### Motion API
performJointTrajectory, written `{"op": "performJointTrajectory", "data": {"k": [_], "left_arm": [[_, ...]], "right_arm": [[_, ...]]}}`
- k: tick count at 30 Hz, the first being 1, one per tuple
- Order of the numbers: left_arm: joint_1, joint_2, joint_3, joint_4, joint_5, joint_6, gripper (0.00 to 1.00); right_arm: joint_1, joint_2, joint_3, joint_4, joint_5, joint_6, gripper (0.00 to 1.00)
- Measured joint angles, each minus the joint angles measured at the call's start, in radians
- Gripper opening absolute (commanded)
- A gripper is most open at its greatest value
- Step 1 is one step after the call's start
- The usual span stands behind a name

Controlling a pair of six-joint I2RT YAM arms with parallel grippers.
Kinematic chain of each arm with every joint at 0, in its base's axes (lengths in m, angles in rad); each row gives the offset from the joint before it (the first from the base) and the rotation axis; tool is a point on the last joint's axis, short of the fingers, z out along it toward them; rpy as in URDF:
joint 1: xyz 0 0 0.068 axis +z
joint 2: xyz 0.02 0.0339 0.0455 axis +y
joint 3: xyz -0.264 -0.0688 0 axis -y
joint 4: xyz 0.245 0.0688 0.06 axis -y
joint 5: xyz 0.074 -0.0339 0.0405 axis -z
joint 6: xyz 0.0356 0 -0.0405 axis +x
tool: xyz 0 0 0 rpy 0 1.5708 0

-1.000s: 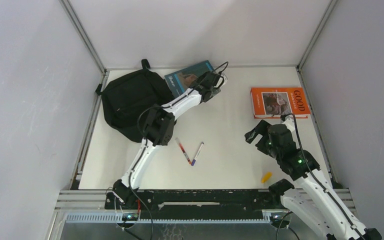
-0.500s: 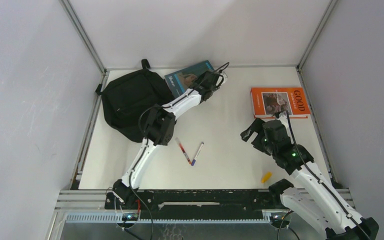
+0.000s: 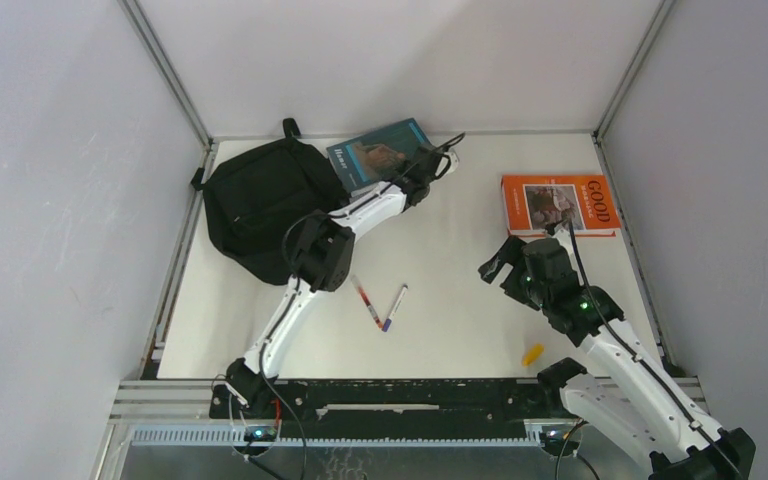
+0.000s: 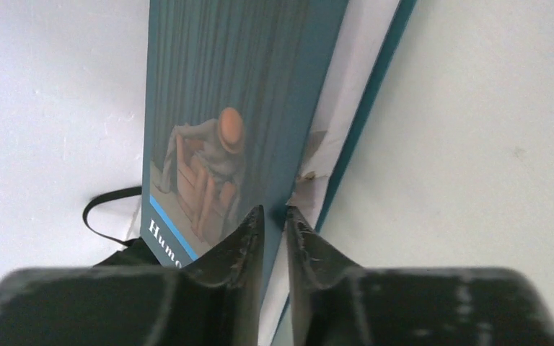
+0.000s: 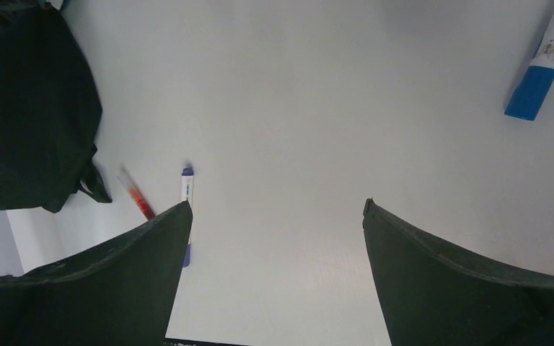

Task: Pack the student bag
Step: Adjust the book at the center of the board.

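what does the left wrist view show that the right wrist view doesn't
Only the left wrist view shows the teal book, its cover pinched in the shut left hand. Only the right wrist view shows the open right hand, a red pen, a white pen and a blue-tipped white object. Both show part of the student bag and the white table.

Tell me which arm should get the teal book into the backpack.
Left. The left gripper is pinched on the teal book cover, next to the student bag; the right gripper hangs open and empty, farther from both.
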Motion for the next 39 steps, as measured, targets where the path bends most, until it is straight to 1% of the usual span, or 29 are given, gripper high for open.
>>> {"op": "performJointTrajectory", "data": {"k": [1,2,6,10,12,16,19,23,27,28,29,30,31,32,33,36,39], "left_arm": [[-0.002,0.002,0.000,0.001,-0.005,0.004,0.02],[-0.005,0.002,0.000,0.002,-0.012,0.003,0.00],[-0.019,0.000,-0.004,0.023,-0.025,-0.023,0.00],[-0.042,-0.056,-0.100,0.063,-0.042,-0.052,0.00],[-0.061,-0.089,-0.135,0.058,-0.068,-0.064,0.00],[-0.127,-0.151,-0.138,0.001,-0.113,-0.128,0.00],[-0.176,-0.191,-0.119,-0.084,-0.127,-0.213,0.00],[-0.232,-0.209,-0.061,-0.214,-0.117,-0.364,0.00],[-0.256,-0.232,-0.047,-0.323,-0.038,-0.562,0.00],[-0.256,-0.237,-0.047,-0.343,-0.003,-0.614,0.08],[-0.256,-0.242,-0.047,-0.358,0.030,-0.664,0.28],[-0.254,-0.245,-0.047,-0.370,0.068,-0.711,0.52],[-0.254,-0.248,-0.047,-0.378,0.114,-0.756,0.64],[-0.254,-0.250,-0.046,-0.384,0.153,-0.786,0.73],[-0.252,-0.253,-0.043,-0.391,0.206,-0.837,0.78],[-0.248,-0.270,-0.041,-0.399,0.316,-0.909,0.87],[-0.242,-0.309,-0.044,-0.405,0.385,-0.946,0.90]], "right_arm": [[0.000,0.000,0.000,0.000,-0.001,0.000,0.96],[0.000,0.000,0.000,0.000,-0.002,0.000,0.96],[0.000,-0.002,0.000,0.000,-0.003,0.000,0.96],[0.000,-0.008,0.000,0.001,-0.003,0.000,0.96],[0.000,-0.010,0.000,0.005,-0.003,0.000,0.97],[0.000,-0.013,0.000,0.010,-0.002,0.000,0.97],[0.000,-0.022,0.000,0.011,0.005,0.001,0.97],[-0.005,-0.048,0.000,0.010,0.017,0.000,0.98],[-0.011,-0.092,-0.009,0.011,0.035,0.005,0.98],[-0.013,-0.108,-0.014,0.011,0.040,0.007,0.98],[-0.014,-0.124,-0.021,0.011,0.044,0.010,0.97],[-0.014,-0.139,-0.027,0.010,0.047,0.013,0.97],[-0.015,-0.158,-0.034,0.010,0.050,0.019,0.98],[-0.015,-0.170,-0.039,0.008,0.052,0.024,0.98],[-0.016,-0.184,-0.043,0.005,0.056,0.029,0.98],[-0.017,-0.214,-0.051,-0.010,0.063,0.043,0.98],[-0.018,-0.219,-0.051,-0.026,0.068,0.048,0.98]]}}
